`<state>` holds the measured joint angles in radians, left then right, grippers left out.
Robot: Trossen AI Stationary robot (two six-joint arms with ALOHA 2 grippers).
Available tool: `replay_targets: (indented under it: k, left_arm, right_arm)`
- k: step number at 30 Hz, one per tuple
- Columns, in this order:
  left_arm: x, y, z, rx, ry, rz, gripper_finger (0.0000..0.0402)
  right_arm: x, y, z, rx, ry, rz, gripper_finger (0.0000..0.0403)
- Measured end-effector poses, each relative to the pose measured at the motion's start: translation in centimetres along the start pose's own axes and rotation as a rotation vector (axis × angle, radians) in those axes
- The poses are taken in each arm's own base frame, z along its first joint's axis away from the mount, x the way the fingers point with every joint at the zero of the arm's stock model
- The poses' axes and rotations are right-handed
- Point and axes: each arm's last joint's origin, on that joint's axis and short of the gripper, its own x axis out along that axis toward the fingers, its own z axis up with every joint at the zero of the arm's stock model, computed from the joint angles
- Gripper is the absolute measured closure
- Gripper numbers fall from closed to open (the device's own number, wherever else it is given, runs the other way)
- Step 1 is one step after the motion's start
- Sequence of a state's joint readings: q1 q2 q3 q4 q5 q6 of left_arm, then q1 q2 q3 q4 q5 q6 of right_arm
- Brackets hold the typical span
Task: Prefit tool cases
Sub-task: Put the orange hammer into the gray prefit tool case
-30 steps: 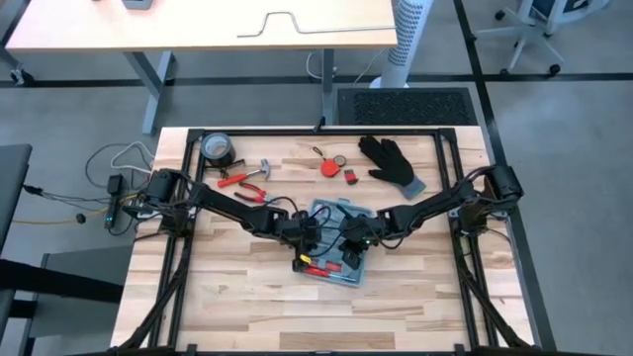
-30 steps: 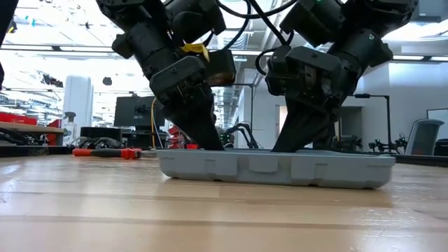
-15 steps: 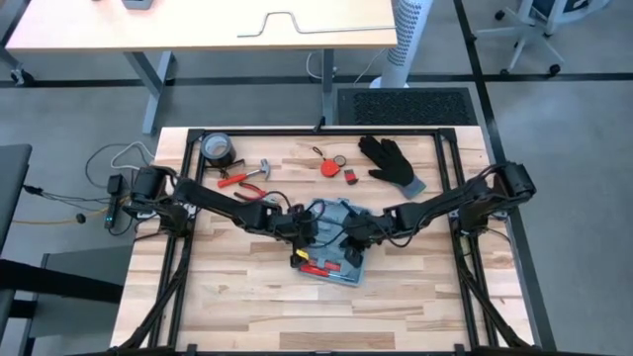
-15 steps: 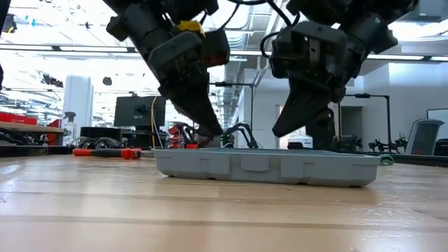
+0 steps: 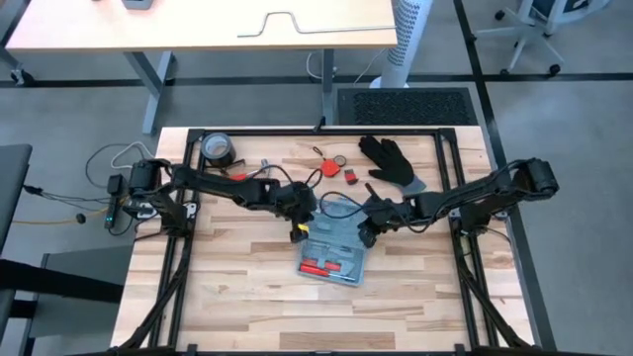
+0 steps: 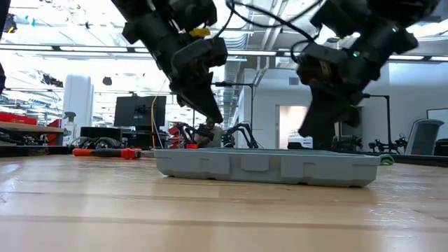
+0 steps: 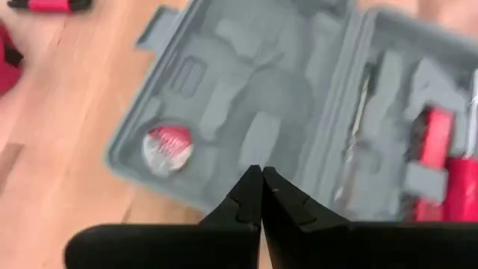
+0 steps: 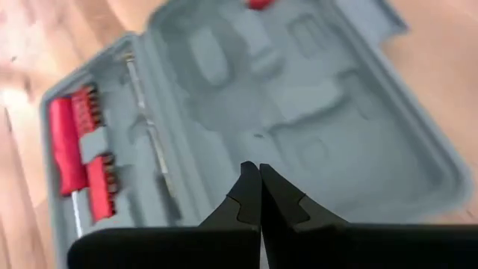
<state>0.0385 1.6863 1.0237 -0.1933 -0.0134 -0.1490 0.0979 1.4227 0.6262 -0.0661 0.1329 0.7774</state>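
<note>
Two hands, left (image 5: 298, 229) and right (image 5: 364, 235), fingers pressed together, I hold above the open blue-grey plastic tool case (image 5: 333, 247) on the wooden desk (image 5: 237, 287).

Bright, even overhead light — both wrist views motion-blurred, low view backlit by ceiling glare.

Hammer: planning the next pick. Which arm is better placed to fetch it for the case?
Left. The hammer lies beside the left arm, on its side of the open case; the right arm is across it.
</note>
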Motion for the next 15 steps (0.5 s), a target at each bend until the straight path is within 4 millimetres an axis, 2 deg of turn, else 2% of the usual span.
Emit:
replay_targets:
  k: [5, 10, 15]
  left_arm:
    - [0.1, 2.5, -0.6, 0.067, 0.058, 0.003, 0.0401]
    - [0.7, 5.8, -2.9, 0.005, 0.072, -0.099, 0.0401]
    - [1.0, 6.8, -4.5, 0.024, 0.078, -0.162, 0.0401]
  right_arm:
    - [0.1, -1.4, 0.0, 0.064, -0.006, -0.029, 0.0402]
    - [1.0, -2.3, 1.2, 0.143, -0.056, -0.036, 0.0402]
    - [2.4, -3.5, 1.4, 0.213, -0.026, -0.064, 0.0403]
